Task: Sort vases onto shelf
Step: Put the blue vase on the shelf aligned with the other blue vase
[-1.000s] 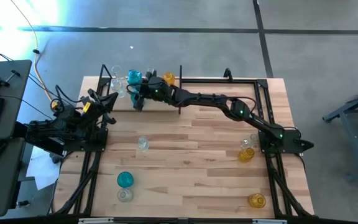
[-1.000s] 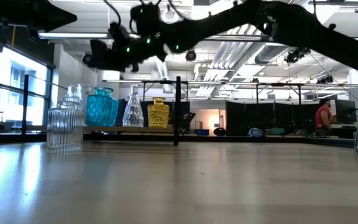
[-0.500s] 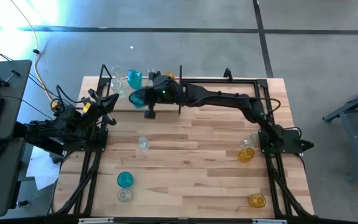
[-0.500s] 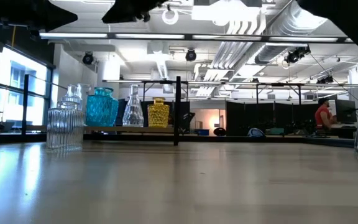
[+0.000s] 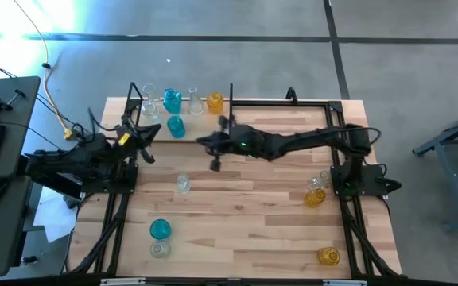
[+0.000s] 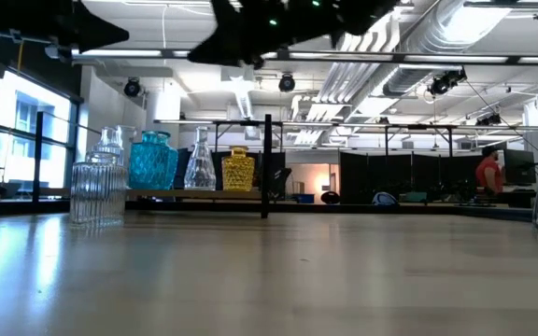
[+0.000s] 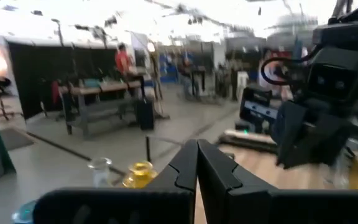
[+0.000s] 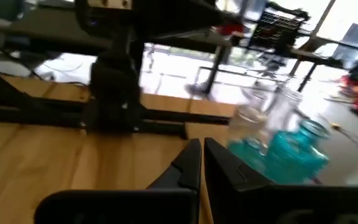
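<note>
The shelf (image 5: 213, 127) stands at the table's far left. On it is a row of vases: clear (image 5: 148, 99), teal (image 5: 172, 99), clear (image 5: 193, 99) and amber (image 5: 215, 101). Another teal vase (image 5: 176, 125) stands upright just near of that row and also shows in the right wrist view (image 8: 297, 152). My right gripper (image 5: 201, 142) hangs shut above the table, to the right and near side of that vase, with nothing in it. My left gripper (image 5: 148, 141) is shut at the table's left edge beside the shelf's end, with nothing in it.
Loose vases stand on the tabletop: a clear one (image 5: 183, 184) mid-left, a teal (image 5: 160, 229) and a clear (image 5: 159, 249) near left, an amber (image 5: 315, 197) and a clear (image 5: 321, 179) by the right arm's base, and an amber (image 5: 328, 256) near right. A person (image 6: 487, 173) sits far behind.
My right gripper has drawn back from the shelf toward the table's right and near side, staying high above the wood. The teal vase it was over now stands free on the near side of the row.
</note>
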